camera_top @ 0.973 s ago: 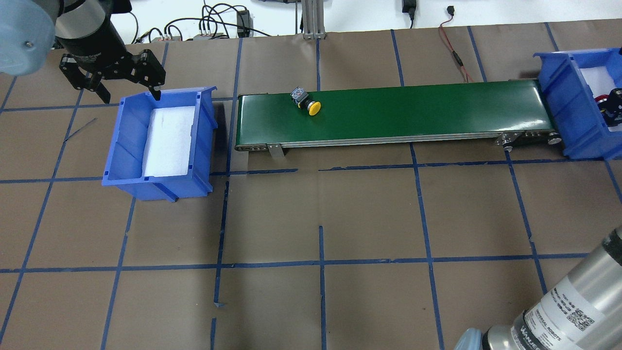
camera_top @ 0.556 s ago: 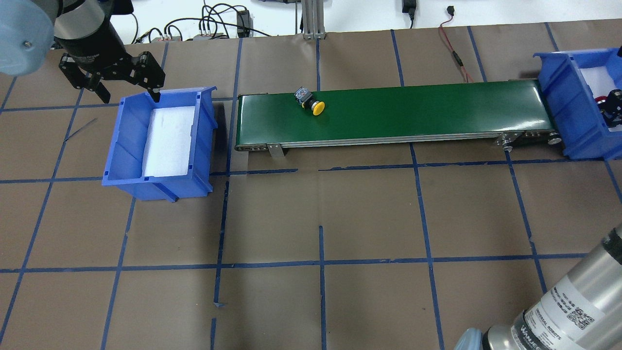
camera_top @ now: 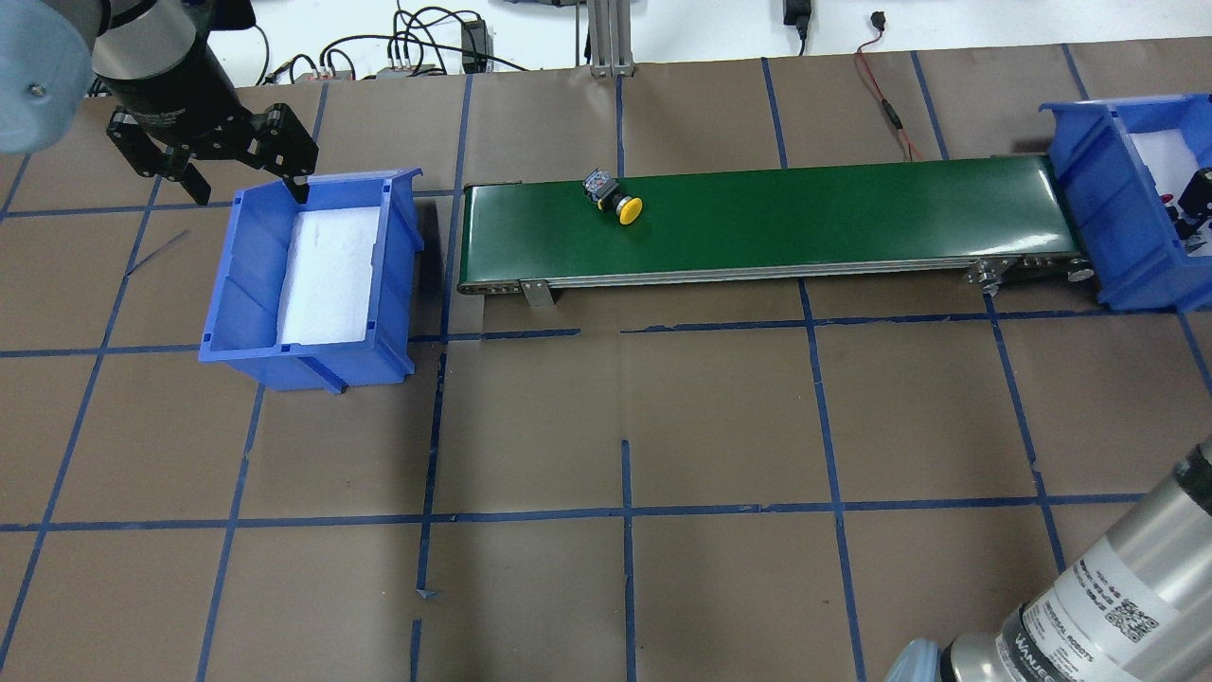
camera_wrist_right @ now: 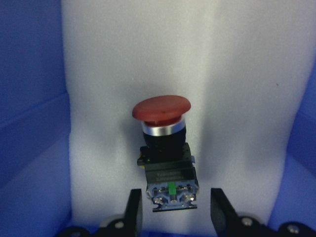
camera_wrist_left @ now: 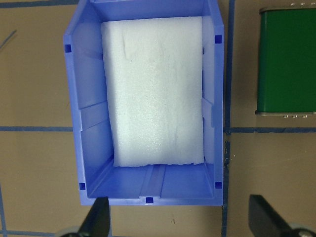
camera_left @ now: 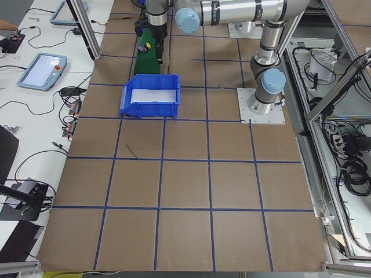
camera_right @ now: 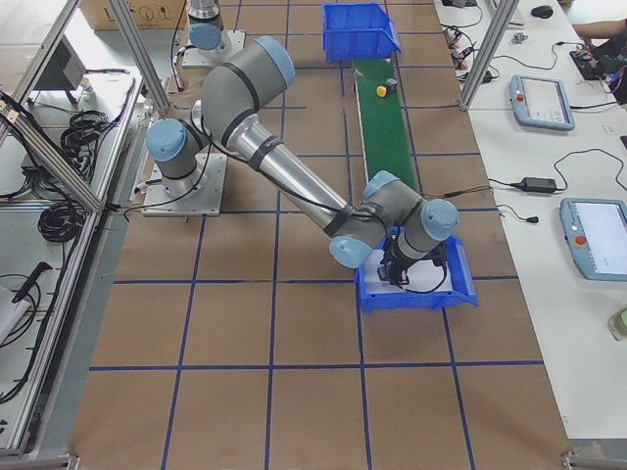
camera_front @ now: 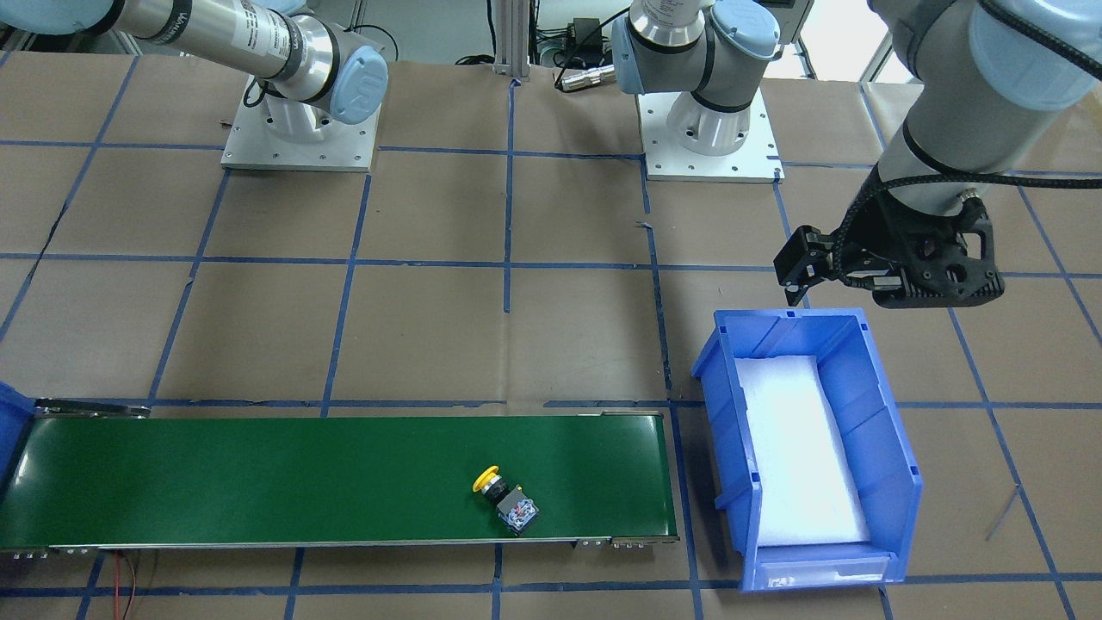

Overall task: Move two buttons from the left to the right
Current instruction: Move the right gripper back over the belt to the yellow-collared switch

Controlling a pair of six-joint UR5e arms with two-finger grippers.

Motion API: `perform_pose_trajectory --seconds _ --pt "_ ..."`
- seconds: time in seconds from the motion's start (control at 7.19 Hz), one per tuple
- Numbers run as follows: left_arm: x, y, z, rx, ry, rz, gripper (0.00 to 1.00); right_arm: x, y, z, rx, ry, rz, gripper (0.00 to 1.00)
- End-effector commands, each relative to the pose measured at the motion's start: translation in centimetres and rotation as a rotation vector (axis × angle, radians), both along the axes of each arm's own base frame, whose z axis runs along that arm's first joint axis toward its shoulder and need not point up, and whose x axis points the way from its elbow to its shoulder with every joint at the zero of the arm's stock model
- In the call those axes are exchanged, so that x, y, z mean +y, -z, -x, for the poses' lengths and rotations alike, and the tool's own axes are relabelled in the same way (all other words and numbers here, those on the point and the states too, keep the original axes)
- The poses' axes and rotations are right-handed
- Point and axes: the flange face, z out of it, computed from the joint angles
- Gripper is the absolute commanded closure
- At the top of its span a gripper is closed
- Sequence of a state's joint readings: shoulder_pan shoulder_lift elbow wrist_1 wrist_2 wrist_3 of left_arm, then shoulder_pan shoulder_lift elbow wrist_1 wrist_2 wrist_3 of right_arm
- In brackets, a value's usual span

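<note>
Presently you are looking at two buttons, itemised below.

Item 1, yellow button [camera_top: 617,201]: it is lying on its side on the green conveyor belt [camera_top: 805,213], in the belt's left third, close to the far edge. Its long axis is running diagonally across the belt. The flat yellow cap is pointing toward the robot and the right end, and the blocky grey-black base is pointing back toward the far left. Nothing is touching it.

Item 2, red button [camera_wrist_right: 165,153]: it is lying on white foam inside the right bin [camera_top: 1089,189]. In the right wrist view the red mushroom cap is pointing away from the gripper and the base toward it. You are seeing a silver ring under the cap, a black neck, and a grey-black base with a green mark and metal terminals.

Right gripper [camera_wrist_right: 176,205]: its fingers are straddling the base of the red button, spread, with a gap on one side, gripping nothing.

Left gripper [camera_top: 251,189]: it is hanging over the near end of the left bin [camera_top: 303,365], fingers wide apart and holding nothing.
</note>
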State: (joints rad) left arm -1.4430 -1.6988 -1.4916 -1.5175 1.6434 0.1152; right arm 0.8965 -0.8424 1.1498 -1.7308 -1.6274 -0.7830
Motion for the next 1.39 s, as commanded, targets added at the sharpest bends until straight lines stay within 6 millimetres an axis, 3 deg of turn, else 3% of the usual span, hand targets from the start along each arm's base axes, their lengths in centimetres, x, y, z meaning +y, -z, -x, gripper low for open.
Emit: perform_pose_trajectory --seconds 0.0,0.14,0.42,0.56,0.83,1.11,1.25 --pt "0.2 -0.2 -0.1 -0.004 -0.006 0.003 0.00 -0.9 -3.7 -0.1 0.002 -0.011 0.020 0.42" --pt "0.3 0.0 0.0 -0.007 -0.004 -0.002 0.00 -1.7 -7.4 -0.8 0.009 -0.040 0.035 0.29" --pt "0.2 -0.1 -0.1 -0.012 -0.004 0.000 0.00 -3.3 -14.3 -6.5 0.033 -0.109 0.066 0.20" --pt "0.3 0.1 -0.1 -0.011 -0.004 -0.004 0.00 -4.8 -15.8 -11.5 0.043 -0.176 0.085 0.14" --pt "0.2 0.1 -0.2 -0.013 -0.004 -0.006 0.00 -7.0 -17.0 -20.9 -0.008 -0.301 0.131 0.00" --pt "0.2 0.3 -0.2 -0.012 -0.004 -0.009 0.00 -8.2 -17.6 -34.1 -0.023 -0.466 0.127 0.00" --pt "0.2 0.3 -0.2 -0.012 -0.004 -0.009 0.00 -8.4 -17.4 -38.6 -0.034 -0.525 0.137 0.00"
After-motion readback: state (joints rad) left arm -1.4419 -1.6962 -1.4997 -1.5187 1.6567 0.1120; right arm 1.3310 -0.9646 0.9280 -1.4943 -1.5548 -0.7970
